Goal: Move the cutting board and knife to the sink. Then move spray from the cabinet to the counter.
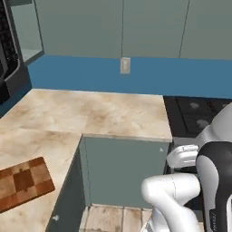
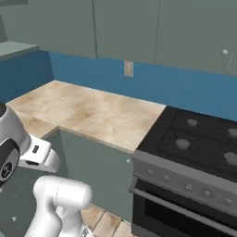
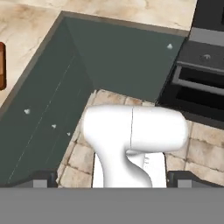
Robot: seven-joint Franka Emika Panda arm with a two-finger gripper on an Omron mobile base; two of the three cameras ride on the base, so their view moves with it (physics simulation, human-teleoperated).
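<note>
Near you, at the left edge of the counter (image 1: 95, 113), the cutting board (image 1: 22, 183) lies flat and untouched, so the first step is not yet done. You see no knife, sink or spray here, so all steps remain. Your arm is folded up before the cabinet fronts (image 1: 124, 170), and the gripper (image 3: 111, 178) is wide open, holding nothing.

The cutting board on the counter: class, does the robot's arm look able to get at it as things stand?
Probably yes. The cutting board lies flat near the counter edge with nothing on or beside its visible part, and the open pincer is held high over the floor, so the arm must swing across and down first.
</note>
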